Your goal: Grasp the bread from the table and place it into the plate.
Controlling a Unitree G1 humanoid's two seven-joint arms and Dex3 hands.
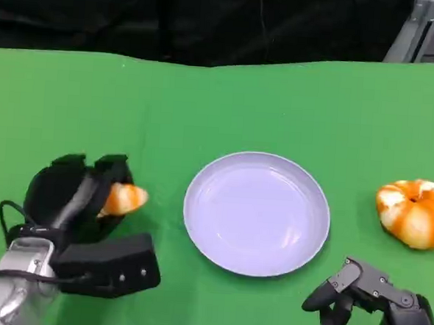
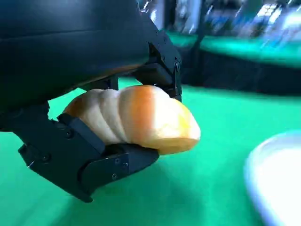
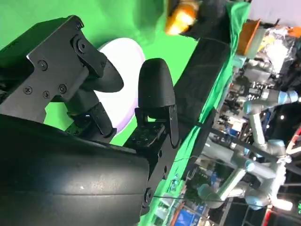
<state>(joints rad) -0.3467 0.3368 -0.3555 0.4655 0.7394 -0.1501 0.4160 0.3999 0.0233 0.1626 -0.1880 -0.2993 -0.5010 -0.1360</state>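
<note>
My left hand [image 1: 78, 198] grips a golden, ridged piece of bread [image 1: 123, 199] just left of the white plate [image 1: 257, 213]. In the left wrist view the bread [image 2: 136, 120] is clamped between black fingers [image 2: 94, 165] above the green cloth, with the plate's rim [image 2: 277, 183] close by. My right hand [image 1: 374, 301] hovers low near the front edge, right of the plate, fingers nearly closed and holding nothing. The right wrist view shows its fingers [image 3: 155, 94] nearly closed in front of the plate [image 3: 127, 70], with the held bread [image 3: 181, 16] far beyond.
A round orange-and-white pumpkin-shaped bun [image 1: 414, 211] lies on the green table [image 1: 206, 103] to the right of the plate. Black backdrop runs along the table's far edge. Other robot arms [image 3: 254, 141] stand beyond the table in the right wrist view.
</note>
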